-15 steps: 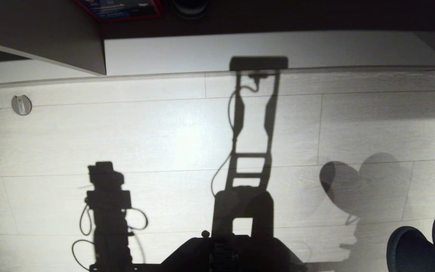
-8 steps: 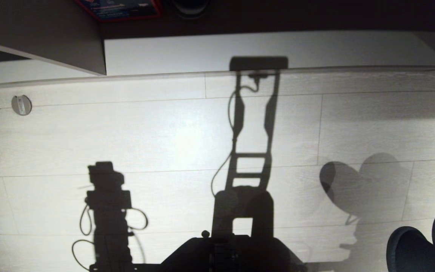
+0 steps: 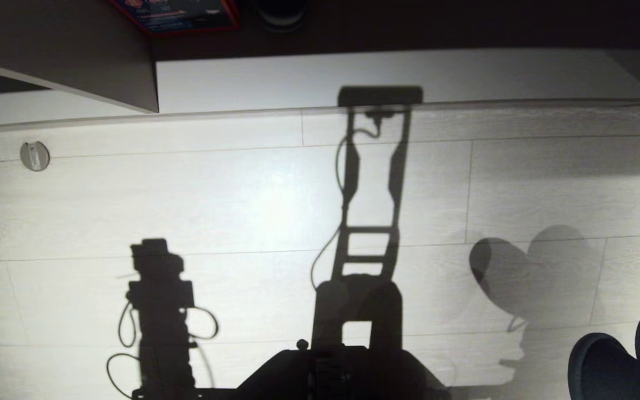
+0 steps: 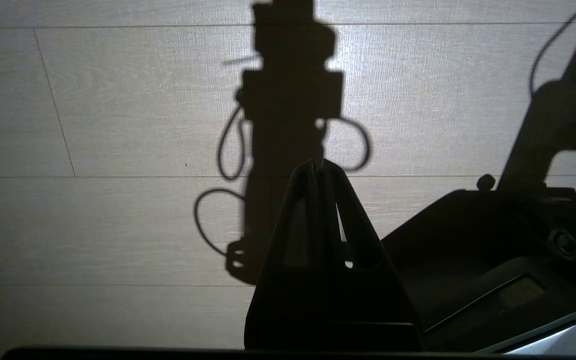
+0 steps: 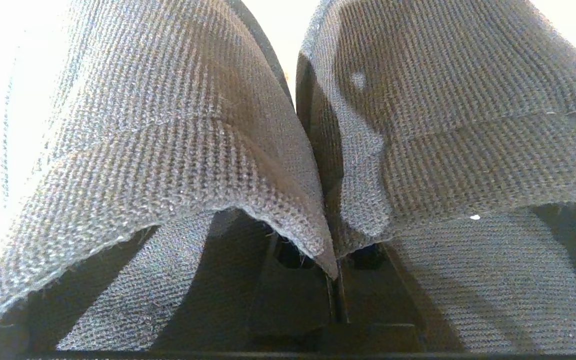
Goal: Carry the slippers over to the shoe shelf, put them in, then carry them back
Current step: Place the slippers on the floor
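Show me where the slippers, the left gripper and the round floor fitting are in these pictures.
slippers (image 5: 168, 135): right wrist view, knitted upper of one slipper.
left gripper (image 4: 318, 167): left wrist view, closed fingertips.
round floor fitting (image 3: 35, 156): head view, its centre.

Pale wood-plank floor (image 3: 214, 194); round metal disc (image 3: 35, 156) set flat, far left.

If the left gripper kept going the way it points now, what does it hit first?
Most likely the bare wood-plank floor. The left gripper, fingers shut and empty, points at its own shadow there; nothing else shows in line, though depth is unclear.
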{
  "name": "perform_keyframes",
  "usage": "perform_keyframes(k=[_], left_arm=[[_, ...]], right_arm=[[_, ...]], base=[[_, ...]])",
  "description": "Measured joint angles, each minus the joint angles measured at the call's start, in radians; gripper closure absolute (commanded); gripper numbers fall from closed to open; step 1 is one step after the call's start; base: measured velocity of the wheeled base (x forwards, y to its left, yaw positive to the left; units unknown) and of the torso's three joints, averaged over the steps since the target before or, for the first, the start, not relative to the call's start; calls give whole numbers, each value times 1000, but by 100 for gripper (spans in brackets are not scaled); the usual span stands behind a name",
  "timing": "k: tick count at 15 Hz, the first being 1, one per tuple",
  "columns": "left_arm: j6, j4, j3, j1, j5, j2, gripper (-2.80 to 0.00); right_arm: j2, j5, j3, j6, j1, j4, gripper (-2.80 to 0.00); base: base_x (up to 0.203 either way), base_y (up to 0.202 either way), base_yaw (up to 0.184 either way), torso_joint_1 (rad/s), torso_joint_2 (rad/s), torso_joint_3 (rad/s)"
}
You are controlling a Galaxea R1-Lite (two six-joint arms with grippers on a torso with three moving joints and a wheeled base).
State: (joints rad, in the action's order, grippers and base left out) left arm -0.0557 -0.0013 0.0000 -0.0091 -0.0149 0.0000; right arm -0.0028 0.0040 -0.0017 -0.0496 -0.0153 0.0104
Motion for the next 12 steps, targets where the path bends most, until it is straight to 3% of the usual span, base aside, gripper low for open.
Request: perform_keyframes(k=[12], left_arm=[[-1,0,0,0,0,0,0]], right_arm=[[0,0,0,0,0,0,0]], base=[[0,0,0,1,1,199]])
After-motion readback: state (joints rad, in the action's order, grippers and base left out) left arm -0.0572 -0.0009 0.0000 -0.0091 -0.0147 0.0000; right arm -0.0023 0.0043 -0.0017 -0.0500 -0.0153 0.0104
